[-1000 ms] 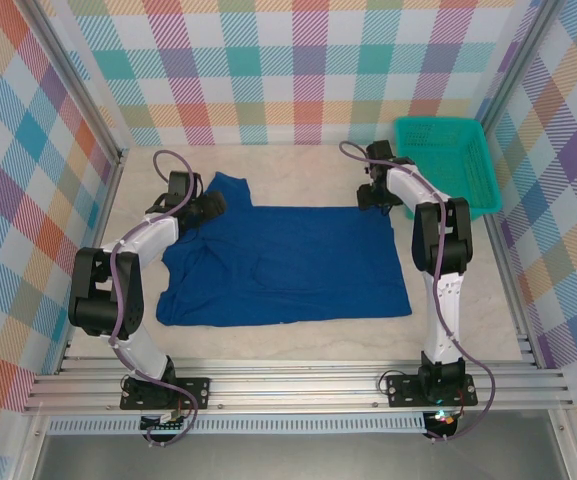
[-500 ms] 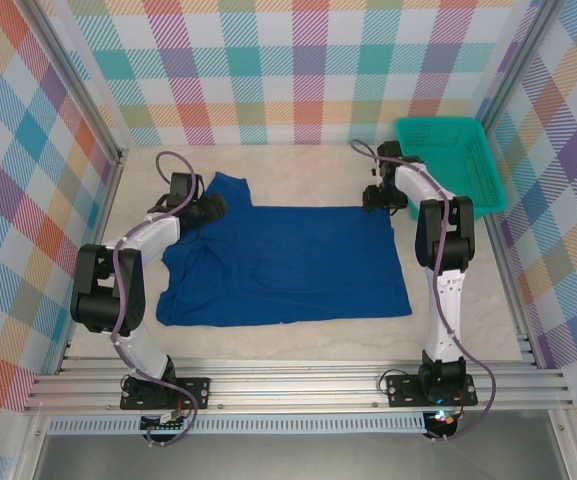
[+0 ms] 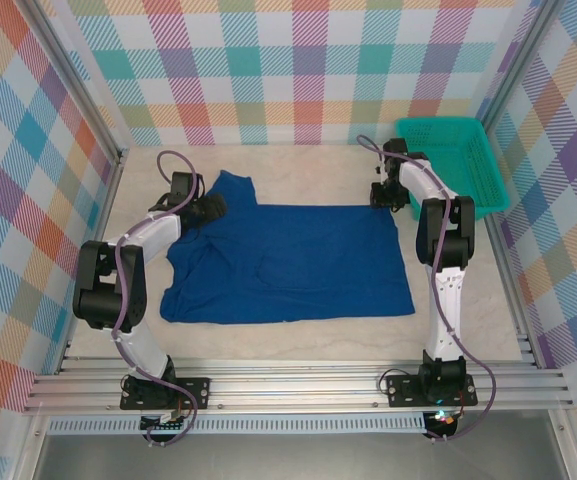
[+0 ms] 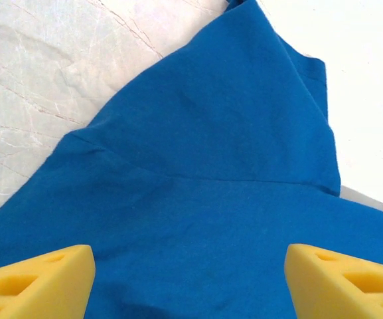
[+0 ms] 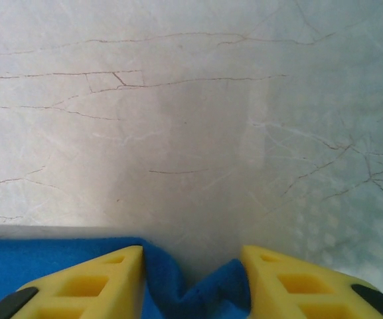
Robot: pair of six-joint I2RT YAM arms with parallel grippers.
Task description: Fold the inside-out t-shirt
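Note:
The inside-out t-shirt (image 3: pixel 288 265) lies spread flat on the table, royal blue, with one sleeve pointing to the back left. My left gripper (image 3: pixel 213 207) hovers over that sleeve area, open, its yellow fingers (image 4: pixel 35 279) wide apart above the blue cloth (image 4: pixel 211 166) with nothing between them. My right gripper (image 3: pixel 384 200) is at the shirt's back right corner. Its yellow fingers (image 5: pixel 91 282) press from both sides on a puckered fold of the shirt's edge (image 5: pixel 18 256), which bunches up between them.
A teal mesh basket (image 3: pixel 448 150) stands at the back right, just beyond the right arm. Bare marbled tabletop (image 5: pixel 178 133) stretches past the shirt's edge. Checked walls (image 3: pixel 288 70) close in the back and sides.
The right gripper has slid slightly right and down to the shirt's back right corner and has closed in on its edge. The left arm has stayed still.

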